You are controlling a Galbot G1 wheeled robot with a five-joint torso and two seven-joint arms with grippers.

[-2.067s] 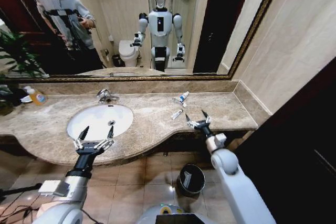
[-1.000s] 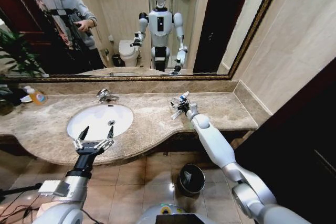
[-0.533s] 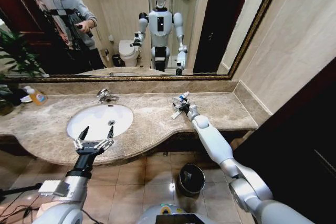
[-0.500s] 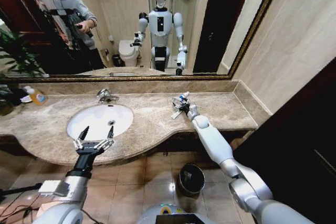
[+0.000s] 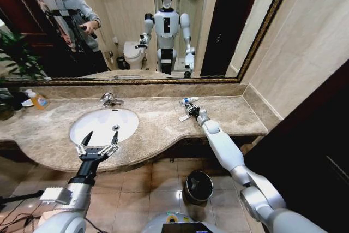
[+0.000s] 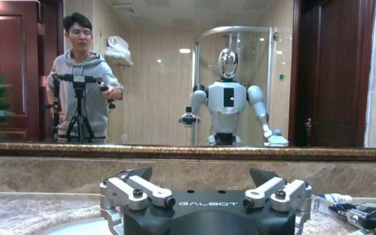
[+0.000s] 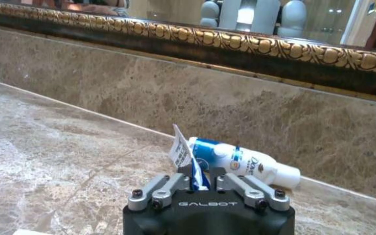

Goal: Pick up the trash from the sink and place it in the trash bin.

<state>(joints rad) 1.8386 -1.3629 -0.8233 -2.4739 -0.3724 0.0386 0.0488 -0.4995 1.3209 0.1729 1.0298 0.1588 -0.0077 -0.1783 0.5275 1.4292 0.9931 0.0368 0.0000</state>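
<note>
The right end effector (image 5: 190, 108) reaches far out over the marble tabletop (image 5: 229, 114), close to the back wall under the mirror. Its two fingers are closing on the flat end of a small white and blue tube (image 7: 195, 167), seen best in the right wrist view. Just behind it lies another little white tube (image 7: 240, 160) with a blue label, resting on the tabletop next to the wall. The letters on that label spell Dove. A second small piece of trash (image 5: 184, 117) lies on the tabletop just beside the right end effector. The word GALBOT is written in white on the black body of each end effector. The left end effector (image 5: 98, 144) hangs at the front edge of the sink (image 5: 95, 121), with its fingers spread wide and nothing in them. The trash bin (image 5: 198, 186) stands on the floor below the tabletop. An orange soap bottle (image 5: 37, 100) stands far off at the left end of the tabletop.
</note>
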